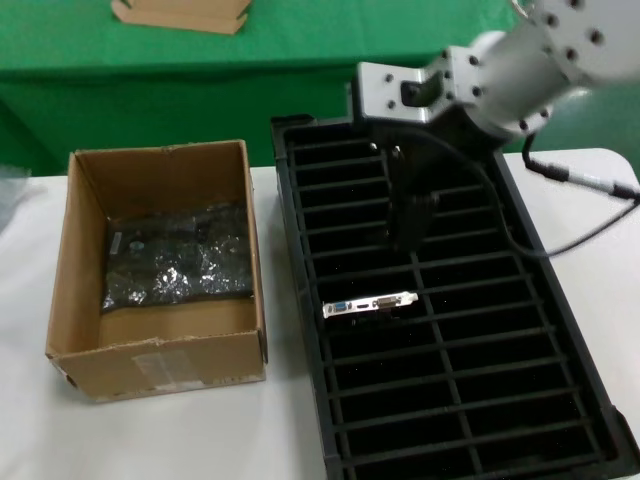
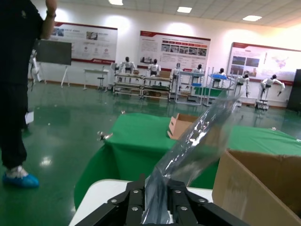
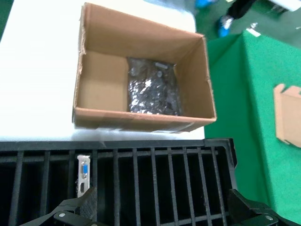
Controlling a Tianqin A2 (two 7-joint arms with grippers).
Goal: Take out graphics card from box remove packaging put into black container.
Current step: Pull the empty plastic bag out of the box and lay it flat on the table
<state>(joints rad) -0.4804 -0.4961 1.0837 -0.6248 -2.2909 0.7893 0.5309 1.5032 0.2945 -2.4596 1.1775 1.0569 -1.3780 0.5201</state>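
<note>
Centre of the head view: the graphics card [image 1: 369,303] stands on edge in a slot of the black container [image 1: 560,330], only its silver bracket with blue and white ports showing. It sits just below the right gripper [image 1: 412,225], apart from it. In the right wrist view the same bracket [image 3: 83,174] shows at lower left, beside one black finger [image 3: 77,213]; the other finger is far off at lower right, so the jaws stand wide open and hold nothing.

Count: one card in the crate, one crate with two columns of narrow slots, one box [image 1: 160,366] at left of the head view on the white table [image 1: 40,440]. Inside the box lies one crinkly dark grey bag [image 1: 180,258], flat on the bottom; what it contains cannot be told. A second bag, clear and shiny [image 2: 197,150], is seen best in the left wrist view.

Left gripper [image 2: 155,207]: out of the head view. Its jaws are just opening on the lower end of that clear bag, which rises upward between them. Box corner at lower right of that view.

One flat cardboard piece [image 1: 181,14] lies on the green table [image 1: 300,60] at top of the head view.
</note>
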